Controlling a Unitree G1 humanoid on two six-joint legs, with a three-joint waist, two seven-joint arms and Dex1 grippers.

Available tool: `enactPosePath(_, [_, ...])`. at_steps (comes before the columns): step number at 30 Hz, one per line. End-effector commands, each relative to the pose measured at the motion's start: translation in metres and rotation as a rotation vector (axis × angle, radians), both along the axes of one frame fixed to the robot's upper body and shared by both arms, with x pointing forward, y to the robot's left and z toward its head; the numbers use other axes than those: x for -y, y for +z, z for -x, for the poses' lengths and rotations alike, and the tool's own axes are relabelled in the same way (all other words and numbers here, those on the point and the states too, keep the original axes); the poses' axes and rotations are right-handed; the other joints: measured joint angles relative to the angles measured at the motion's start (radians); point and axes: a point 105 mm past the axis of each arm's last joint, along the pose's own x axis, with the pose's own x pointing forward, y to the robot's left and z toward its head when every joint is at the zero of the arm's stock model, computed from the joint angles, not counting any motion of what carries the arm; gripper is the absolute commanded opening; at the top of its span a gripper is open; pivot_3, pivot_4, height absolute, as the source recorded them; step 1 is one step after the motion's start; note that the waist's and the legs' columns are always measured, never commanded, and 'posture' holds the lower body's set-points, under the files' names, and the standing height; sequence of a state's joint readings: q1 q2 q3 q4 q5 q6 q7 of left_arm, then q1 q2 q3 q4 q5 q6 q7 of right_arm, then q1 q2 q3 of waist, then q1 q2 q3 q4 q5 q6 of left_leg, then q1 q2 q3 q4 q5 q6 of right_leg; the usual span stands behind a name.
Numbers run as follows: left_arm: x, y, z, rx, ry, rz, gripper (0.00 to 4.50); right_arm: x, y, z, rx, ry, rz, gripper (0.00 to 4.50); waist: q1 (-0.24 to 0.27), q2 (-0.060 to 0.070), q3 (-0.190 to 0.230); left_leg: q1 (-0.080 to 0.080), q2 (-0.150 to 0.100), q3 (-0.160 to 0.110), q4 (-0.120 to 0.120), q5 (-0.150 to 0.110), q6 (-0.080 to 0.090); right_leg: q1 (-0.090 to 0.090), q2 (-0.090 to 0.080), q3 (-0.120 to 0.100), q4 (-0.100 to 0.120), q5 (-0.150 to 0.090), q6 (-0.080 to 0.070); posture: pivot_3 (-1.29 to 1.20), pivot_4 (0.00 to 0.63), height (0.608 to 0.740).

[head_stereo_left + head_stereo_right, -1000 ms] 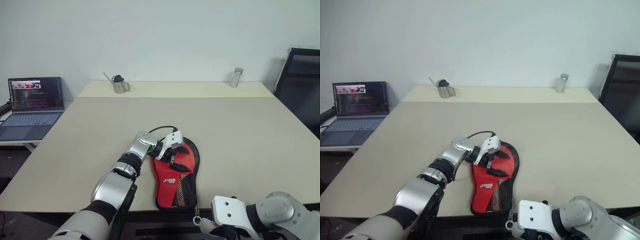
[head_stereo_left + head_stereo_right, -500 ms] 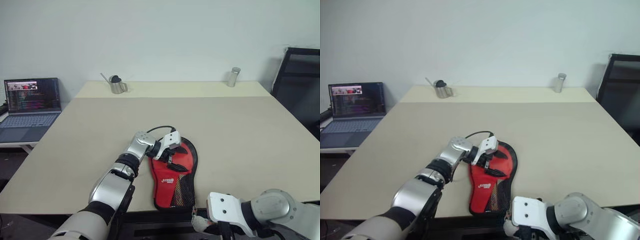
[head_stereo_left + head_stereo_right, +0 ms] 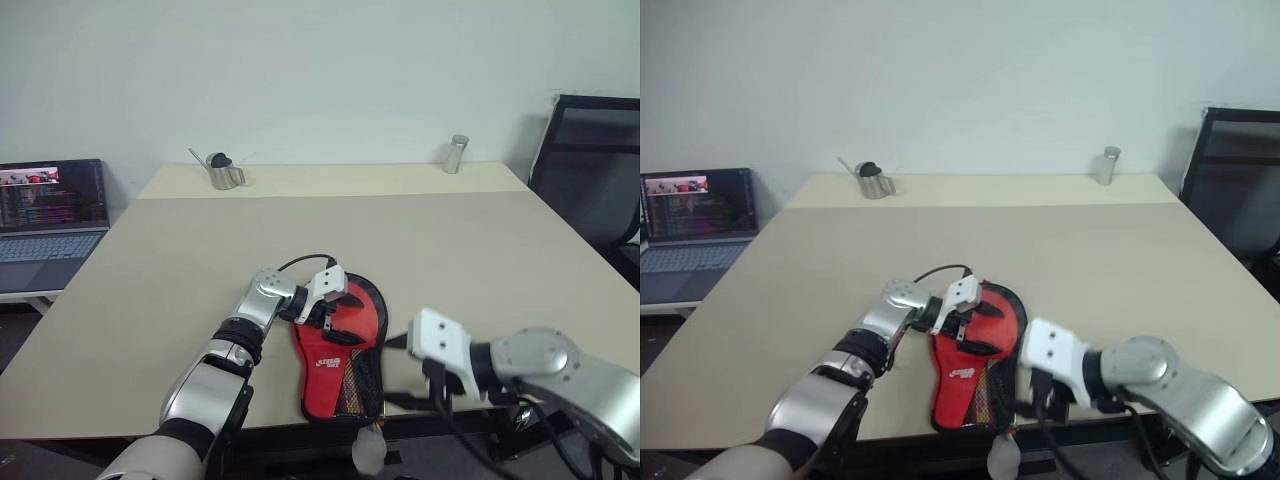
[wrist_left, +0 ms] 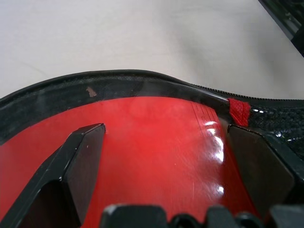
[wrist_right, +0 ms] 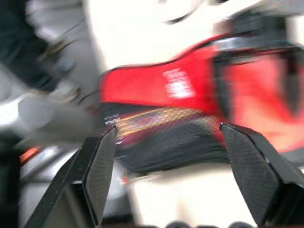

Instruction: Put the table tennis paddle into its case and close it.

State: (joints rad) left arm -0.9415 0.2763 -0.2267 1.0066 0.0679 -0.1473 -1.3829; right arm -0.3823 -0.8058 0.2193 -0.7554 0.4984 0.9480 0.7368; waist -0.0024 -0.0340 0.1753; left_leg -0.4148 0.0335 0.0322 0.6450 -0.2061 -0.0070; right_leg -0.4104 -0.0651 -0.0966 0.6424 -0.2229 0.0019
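head pair: two eyes side by side, high, looking forward and down over the table (image 3: 480, 250) to the far wall
head pair shared: same scene, slightly offset; both arms, the case (image 3: 340, 350), laptop (image 3: 45, 205), chair (image 3: 590, 160)
left wrist: very near, looks along left gripper (image 4: 166, 156) onto glossy red face inside the case rim
right wrist: near, looks along right gripper (image 5: 183, 166) at the case's near end, blurred
wrist/head shared: the case

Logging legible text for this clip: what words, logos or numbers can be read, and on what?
White logo on the red case: too small to read; blurred in the right wrist view too.
Laptop screen: lines of text, too small to read.
Nothing else bears readable text.
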Motion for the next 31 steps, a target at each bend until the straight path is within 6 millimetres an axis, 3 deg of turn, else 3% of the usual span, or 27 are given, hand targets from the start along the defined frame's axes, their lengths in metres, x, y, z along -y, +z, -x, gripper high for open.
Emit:
enactPosePath(1, [-0.017, -0.02, 0.006, -0.079, 0.058, -0.037, 4.5, 0.015, 0.028, -0.034, 0.138, -0.111, -0.136, 3.78, 0.0, 0.0, 0.0, 0.0, 0.0, 0.0, 0.0, 0.0, 0.0, 0.0, 0.0, 0.0, 0.0, 0.0, 0.0, 0.0, 0.15, 0.74])
enactPosePath(3, [-0.018, -0.011, 0.006, -0.057, 0.062, -0.003, 4.5, 0.027, 0.032, -0.054, 0.198, -0.178, -0.19, 3.78, 0.0, 0.0, 0.0, 0.0, 0.0, 0.0, -0.001, 0.0, 0.0, 0.0, 0.001, 0.0, 0.0, 0.001, 0.001, 0.0, 0.15, 0.74])
enactPosePath(10, [-0.031, 0.018, 0.012, 0.013, 0.147, 0.121, 4.5, 0.062, 0.02, -0.104, 0.21, -0.287, -0.293, 3.78, 0.0, 0.001, 0.001, -0.002, 0.0, 0.002, -0.002, -0.001, -0.001, -0.004, 0.008, 0.002, 0.001, 0.001, 0.002, 0.0, 0.15, 0.74])
enactPosePath(14, [-0.051, 0.039, 0.022, 0.052, 0.268, 0.21, 4.5, 0.08, 0.014, -0.121, 0.196, -0.306, -0.311, 3.78, 0.0, 0.003, 0.005, -0.003, 0.0, 0.002, -0.002, -0.001, -0.001, -0.006, 0.009, 0.004, 0.002, 0.001, 0.002, 0.0, 0.15, 0.74])
enactPosePath(18, [-0.068, 0.058, 0.035, 0.09, 0.409, 0.294, 4.5, 0.112, 0.011, -0.139, 0.193, -0.365, -0.296, 3.78, 0.003, 0.004, 0.007, -0.006, 0.004, 0.004, -0.001, -0.001, -0.001, -0.009, 0.01, 0.005, 0.003, 0.001, 0.002, 0.0, 0.15, 0.74])
enactPosePath(21, [-0.086, 0.071, 0.044, 0.143, 0.509, 0.329, 4.5, 0.139, 0.015, -0.148, 0.206, -0.431, -0.269, 3.78, 0.002, 0.007, 0.009, -0.006, 0.004, 0.005, -0.001, -0.001, -0.001, -0.01, 0.01, 0.006, 0.003, 0.001, 0.002, 0.0, 0.15, 0.74])
enactPosePath(23, [-0.085, 0.076, 0.043, 0.159, 0.533, 0.332, 4.5, 0.152, 0.017, -0.151, 0.207, -0.449, -0.255, 3.78, 0.008, 0.008, 0.01, -0.006, 0.004, 0.005, -0.001, -0.001, -0.001, -0.01, 0.01, 0.006, 0.003, 0.001, 0.002, 0.0, 0.15, 0.74])
enactPosePath(28, [-0.102, 0.081, 0.033, 0.203, 0.638, 0.37, 4.5, 0.149, 0.017, -0.15, 0.22, -0.423, -0.216, 3.78, 0.01, 0.008, 0.01, -0.006, 0.004, 0.006, -0.001, -0.001, -0.001, -0.009, 0.01, 0.006, 0.003, 0.001, 0.002, 0.0, 0.15, 0.74])
enactPosePath(31, [-0.099, 0.083, 0.025, 0.227, 0.665, 0.389, 4.5, 0.151, 0.015, -0.15, 0.212, -0.424, -0.187, 3.78, 0.01, 0.009, 0.01, -0.006, 0.005, 0.007, -0.001, -0.001, -0.002, -0.01, 0.01, 0.006, 0.003, 0.001, 0.002, 0.0, 0.15, 0.74])
